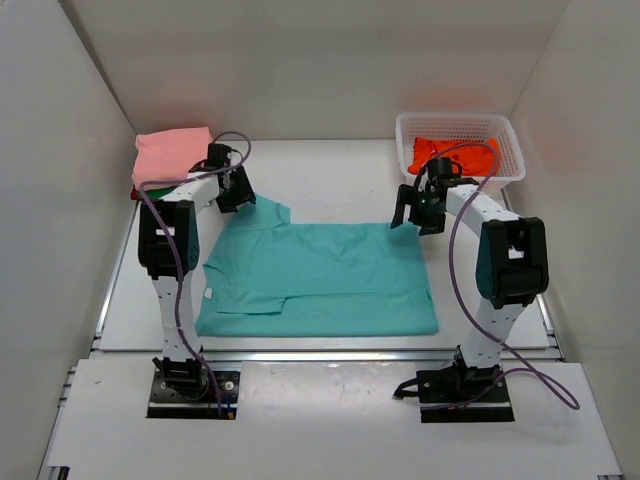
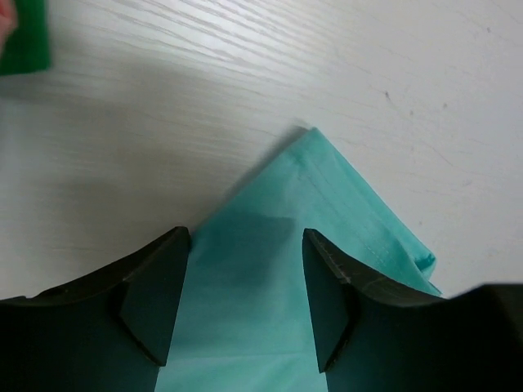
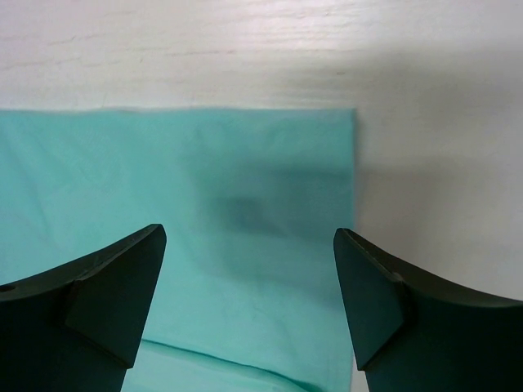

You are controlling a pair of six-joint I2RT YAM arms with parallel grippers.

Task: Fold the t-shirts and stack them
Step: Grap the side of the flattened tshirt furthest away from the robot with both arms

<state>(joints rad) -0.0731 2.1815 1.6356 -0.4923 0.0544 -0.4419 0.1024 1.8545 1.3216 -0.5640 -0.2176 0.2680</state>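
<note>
The teal t-shirt (image 1: 320, 275) lies flat and partly folded in the middle of the bench (image 1: 330, 165). From here the likeliest trouble is an uneven pick-up at its two far corners. The far-left corner is a narrow, layered point, so a pinch there could catch only the top layer or slip off. At the far-right corner the shirt's side edge runs close to one finger rather than midway between the two, so a thin bite might let go as the cloth lifts. Either would skew the fold. The left claw (image 2: 246, 237) hangs just above that far-left point, jaws apart and empty. Cloth runs beneath the gap between its fingers, and the tip reaches out beyond them. The right claw (image 3: 249, 231) hangs over the far-right corner, jaws wide apart and holding nothing. Beyond the teal shirt's far-left corner sits a salmon-pink shirt (image 1: 172, 155) on a green one (image 2: 24, 37). Beyond its far-right corner an orange shirt (image 1: 450, 152) fills the white basket (image 1: 505, 130).
</note>
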